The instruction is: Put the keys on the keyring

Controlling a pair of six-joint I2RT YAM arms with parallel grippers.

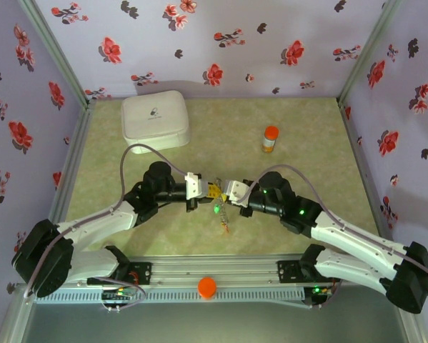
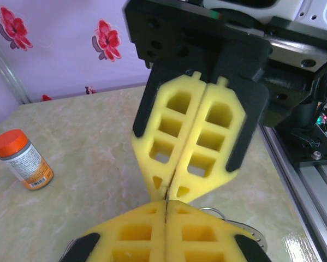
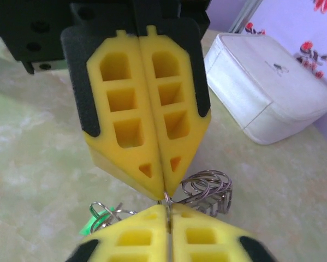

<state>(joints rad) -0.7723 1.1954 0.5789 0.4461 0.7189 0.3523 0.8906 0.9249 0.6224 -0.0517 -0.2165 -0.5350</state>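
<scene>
The left fingers [image 2: 135, 217] and the right fingers [image 3: 128, 222] are both closed and set tip to tip over the middle of the green marbled bench [image 1: 306, 143]. The thin dark-grey metal keyring [image 3: 209, 188] appears to be pinched in each pair where they meet. It is probably gripped at two adjoining spots so that its wire is steadied for threading, while the small green-tagged key [image 3: 100, 222] is left hanging just below.

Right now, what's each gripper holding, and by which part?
The keyring, by its thin wire rim: the left gripper and the right gripper each pinch it, fingertip to fingertip.
</scene>
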